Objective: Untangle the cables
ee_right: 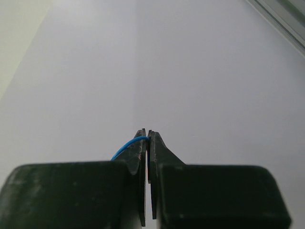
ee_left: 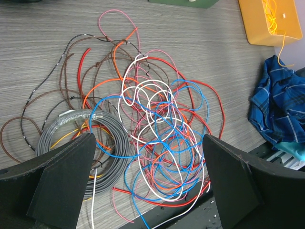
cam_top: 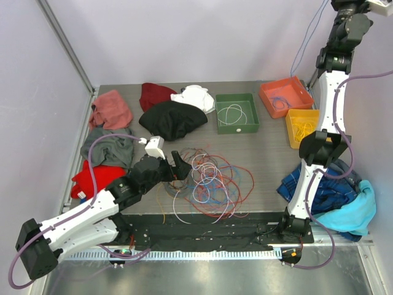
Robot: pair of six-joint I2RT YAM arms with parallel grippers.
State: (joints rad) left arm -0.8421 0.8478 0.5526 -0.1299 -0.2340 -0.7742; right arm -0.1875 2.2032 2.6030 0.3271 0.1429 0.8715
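The cables (cam_top: 212, 178) lie in a tangled pile near the table's front edge, with blue, red, orange, pink, white and brown loops. In the left wrist view the tangle (ee_left: 157, 143) sits beside a grey coil (ee_left: 102, 138). My left gripper (cam_top: 174, 166) is open and empty, hovering well above the table at the pile's left side with its jaws (ee_left: 147, 157) wide and no loops between them. My right gripper (cam_top: 353, 5) is raised high at the back right and shut (ee_right: 148, 136) on a thin blue cable (ee_right: 126, 147). That cable (cam_top: 307, 43) hangs down toward the orange bin.
A green bin (cam_top: 238, 129) holds a white cable, an orange bin (cam_top: 288, 109) a blue one, and a yellow bin (cam_top: 293, 132) a yellow one. Garments lie along the back and left: pink (cam_top: 110, 109), black (cam_top: 172, 120), grey (cam_top: 110, 147), red (cam_top: 95, 178). Blue cloth (cam_top: 313, 184) lies right.
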